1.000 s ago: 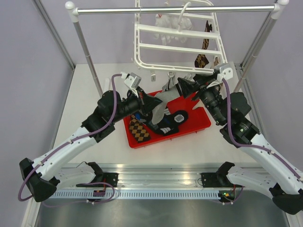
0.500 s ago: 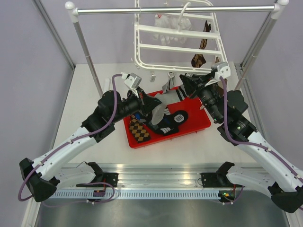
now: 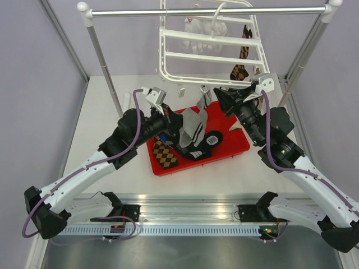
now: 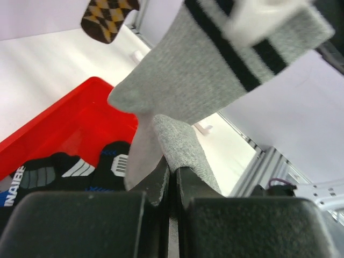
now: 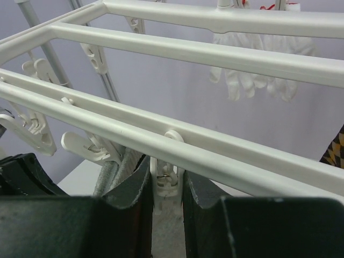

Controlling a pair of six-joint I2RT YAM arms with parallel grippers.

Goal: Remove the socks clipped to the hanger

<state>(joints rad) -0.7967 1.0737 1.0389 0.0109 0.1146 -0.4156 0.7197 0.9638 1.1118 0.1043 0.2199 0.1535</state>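
Over the red tray at the middle of the desk, the grey sock hangs from the near bar of the hanger, and I have my left gripper clamped on another grey sock, already loose from the hanger. My right gripper pinches a white clip on that bar, grey fabric just beside it. An argyle sock is clipped at the hanger's right side.

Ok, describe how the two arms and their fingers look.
Both the left arm and right arm have white links with bulky black joints, and a purple cable runs along each. A small white camera housing sits at each wrist. The left gripper and right gripper have thick, blocky black fingers.
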